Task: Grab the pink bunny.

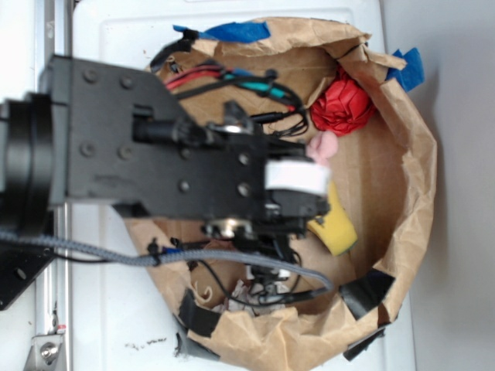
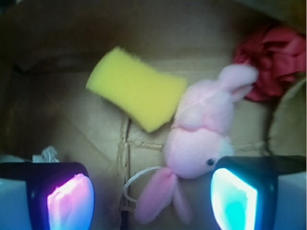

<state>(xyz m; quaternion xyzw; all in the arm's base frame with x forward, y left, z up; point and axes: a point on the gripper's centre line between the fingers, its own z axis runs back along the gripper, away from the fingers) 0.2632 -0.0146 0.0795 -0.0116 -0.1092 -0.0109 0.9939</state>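
A white table [image 1: 100, 39] is seen in the exterior view, and on it a shallow brown paper enclosure [image 1: 418, 178] with crumpled walls patched by blue and black tape is set. Most of the enclosure floor is covered in that view by the black robot arm [image 1: 155, 147], which is extended over it from the side opposite the red wrinkly ball [image 1: 342, 104]. The pink bunny [image 2: 201, 143] is taken here as the landmark. In the wrist view the bunny is shown lying on the paper floor, with its ears toward the camera and its body pointing away toward the ball. The yellow sponge [image 2: 136, 93] is located just beside the bunny, touching or nearly touching its flank, and the red ball is located near the far end of the bunny, by the wall. A thin white loop of string lies next to the bunny's ears. The gripper [image 2: 153, 196] is held spread apart and empty, with nothing between its fingers; one lit finger pad [image 2: 235, 199] is seen at the bunny's head, overlapping it in the picture, while the other pad stands well clear on the far side of the ears. Whether contact has been made cannot be told. The approach is judged largely complete; centring over the bunny, lowering, closing and lifting remain to be done. The sponge's closeness is judged a risk of an unintended catch.
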